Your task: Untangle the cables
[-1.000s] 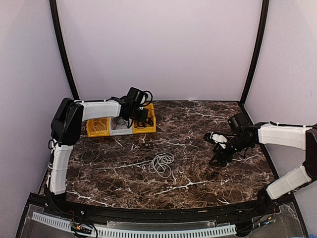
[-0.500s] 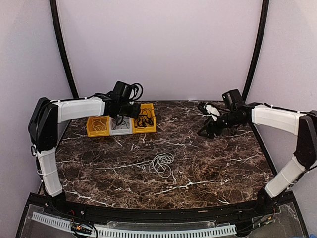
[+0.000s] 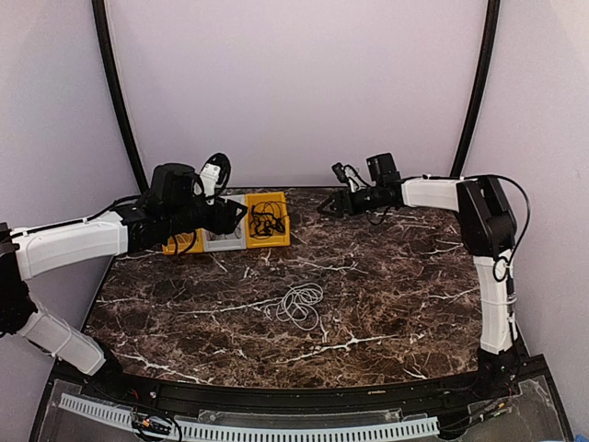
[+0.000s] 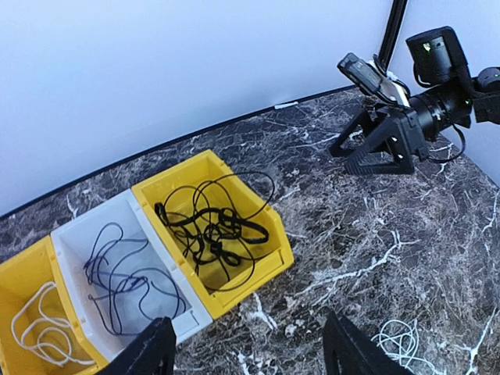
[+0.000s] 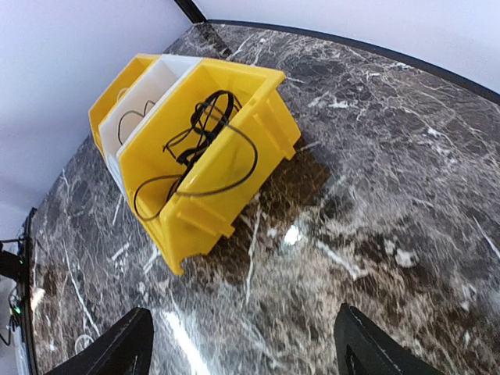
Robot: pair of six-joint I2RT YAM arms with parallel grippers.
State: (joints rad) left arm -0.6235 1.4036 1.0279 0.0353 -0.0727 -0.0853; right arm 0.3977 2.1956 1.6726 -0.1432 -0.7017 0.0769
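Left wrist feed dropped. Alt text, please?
Three bins in a row: black cable in a yellow bin, dark cable in the white bin, white cable in the second yellow bin. A white coil lies on the marble table; the right gripper, jaws open, beyond.

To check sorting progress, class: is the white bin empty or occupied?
Occupied. The white bin holds one thin dark cable, loosely spread across its floor.

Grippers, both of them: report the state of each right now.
Left gripper: open, fingers wide apart, holding nothing.
Right gripper: open, fingers wide apart, holding nothing.
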